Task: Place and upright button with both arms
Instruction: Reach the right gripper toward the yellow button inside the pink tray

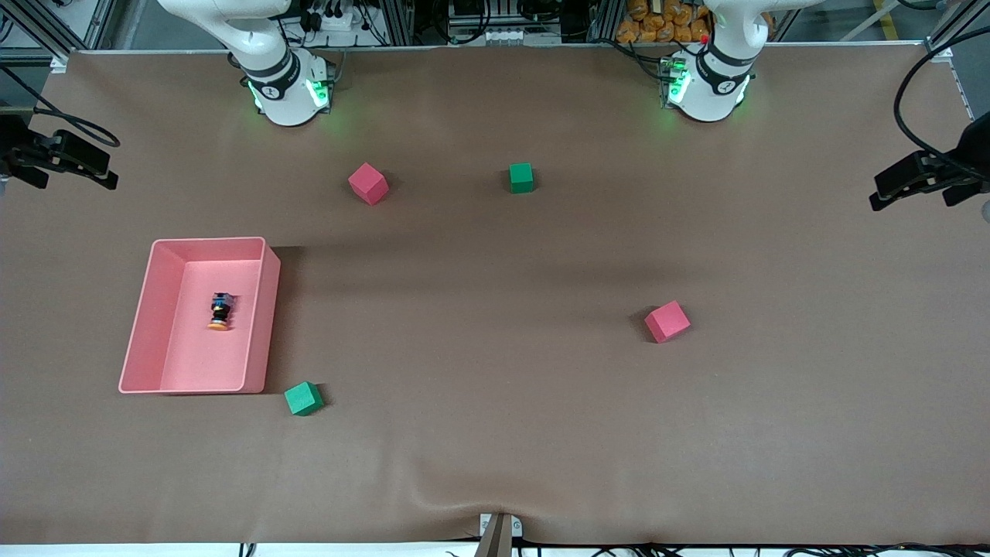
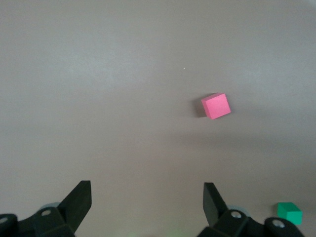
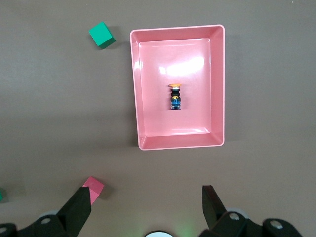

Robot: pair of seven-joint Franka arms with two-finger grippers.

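We held our right gripper (image 3: 145,207) high over the table with its fingers spread wide and nothing between them, looking straight down on the pink tray (image 3: 217,89). From that height the whole tray fitted in our wrist view, which we judged the reason for the pose: a clear survey before any descent.

Our left gripper (image 2: 148,202) hung likewise, fingers apart and empty, over bare table near a pink cube (image 2: 216,105), with a green cube (image 2: 289,213) at the edge of its view. That arm waited, well apart from the tray.

The button (image 1: 220,311) lay on its side on the tray's floor, roughly in the middle, its orange cap turned toward the front camera. Because it lay toppled inside walls, we judged that it would have to be lifted out first and then stood on its base.

Four cubes lay scattered on the brown table: a pink cube (image 1: 367,183) and a green one (image 1: 521,177) toward the bases, another green cube (image 1: 303,398) just off the tray's near corner.
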